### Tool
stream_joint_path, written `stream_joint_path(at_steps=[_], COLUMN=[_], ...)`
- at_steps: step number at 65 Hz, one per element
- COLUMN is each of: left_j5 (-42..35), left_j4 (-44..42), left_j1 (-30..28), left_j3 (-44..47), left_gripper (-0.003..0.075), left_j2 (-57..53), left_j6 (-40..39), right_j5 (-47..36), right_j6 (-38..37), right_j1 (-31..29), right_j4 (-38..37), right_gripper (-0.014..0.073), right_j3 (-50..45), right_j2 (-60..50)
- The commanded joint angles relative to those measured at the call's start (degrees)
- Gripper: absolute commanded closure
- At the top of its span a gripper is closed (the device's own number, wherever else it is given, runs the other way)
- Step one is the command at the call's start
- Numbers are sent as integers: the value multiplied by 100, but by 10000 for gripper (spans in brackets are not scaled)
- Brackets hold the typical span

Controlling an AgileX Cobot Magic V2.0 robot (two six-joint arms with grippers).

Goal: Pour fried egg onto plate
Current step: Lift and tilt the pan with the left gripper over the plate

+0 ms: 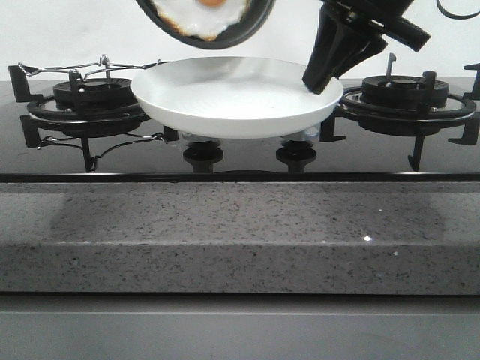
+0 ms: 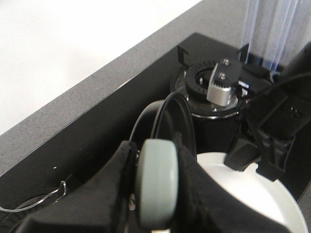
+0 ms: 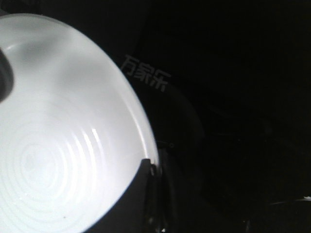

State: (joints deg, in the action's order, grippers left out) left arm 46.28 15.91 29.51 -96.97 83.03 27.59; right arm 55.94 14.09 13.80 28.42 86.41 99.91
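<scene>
Above plate (image 1: 225, 101), browned-edge fried egg (image 1: 201, 16)

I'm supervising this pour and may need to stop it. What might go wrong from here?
The fried egg lies in the steeply tilted pan above the plate's left-centre, so it may land off-centre. The right gripper pinches only the plate's edge; a landing could tip it.

Plate (image 1: 225, 101): glossy white glazed finish, smooth, faint concentric rings seen in right wrist view. Hob surface (image 1: 240, 157): black, glassy, reflective. Countertop (image 1: 240, 232): grey speckled stone look, matt. Pan supports (image 1: 82, 112): black matt metal. Pan handle (image 2: 158, 182): pale grey-green, smooth, plastic-like.
</scene>
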Motion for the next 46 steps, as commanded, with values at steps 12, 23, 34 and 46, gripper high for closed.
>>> stream_joint_path(at_steps=[12, 23, 34, 46], left_j5=[-683, -686, -686, -686], left_j4=[-1677, -1591, -1591, -1523], left_j1=[762, 795, 795, 819], left_j3=[-202, -202, -202, -202], left_gripper=[739, 739, 739, 739], left_j2=[-260, -260, -260, -260], left_j6=[-1028, -1136, -1180, -1237], right_j5=[-131, -131, -131, -131], right_j6=[49, 49, 49, 49], right_j1=[-13, -13, -13, -13], right_j4=[230, 230, 230, 230], right_gripper=[632, 632, 632, 632], right_j3=[120, 120, 120, 120], right_j2=[-327, -327, -327, -327])
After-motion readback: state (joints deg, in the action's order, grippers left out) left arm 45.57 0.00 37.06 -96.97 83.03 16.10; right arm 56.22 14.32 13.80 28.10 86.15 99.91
